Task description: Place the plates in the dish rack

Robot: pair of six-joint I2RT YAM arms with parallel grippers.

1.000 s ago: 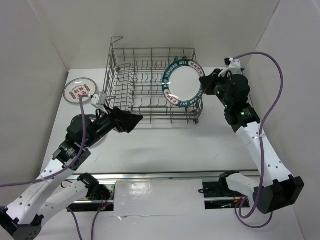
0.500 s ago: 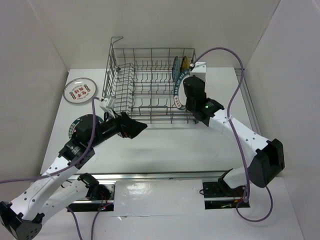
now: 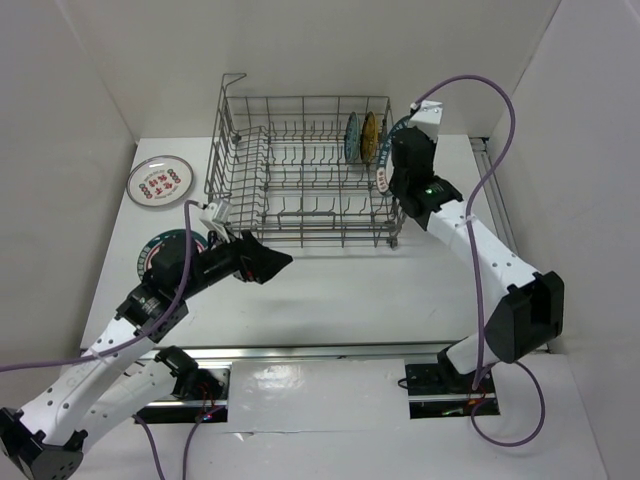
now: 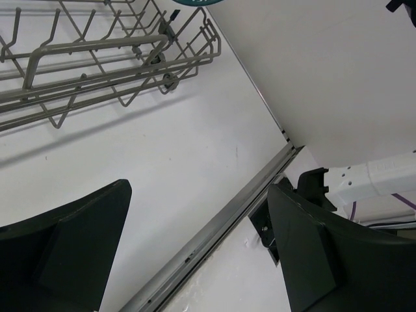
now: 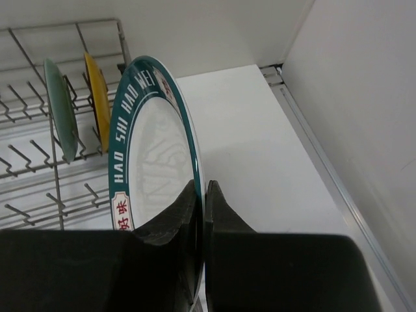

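Observation:
The grey wire dish rack (image 3: 290, 175) stands at the back of the table. A teal-blue plate (image 3: 350, 137) and a yellow plate (image 3: 368, 137) stand upright in its right end. My right gripper (image 3: 397, 170) is shut on the rim of a white plate with a dark lettered rim (image 5: 153, 149) and holds it on edge at the rack's right end, beside the yellow plate (image 5: 97, 97). A white plate with red marks (image 3: 157, 181) lies on the table left of the rack. A teal-rimmed plate (image 3: 150, 258) lies partly under my left arm. My left gripper (image 3: 270, 262) is open and empty in front of the rack.
A metal rail (image 4: 214, 227) runs along the table's near edge. White walls close in the left, back and right sides. A purple cable (image 3: 490, 190) loops over the right arm. The rack's front corner (image 4: 188, 58) shows in the left wrist view.
The right arm has turned the lettered plate from facing up to edge-on and carried it to the rack's right end. The left gripper has shifted slightly forward.

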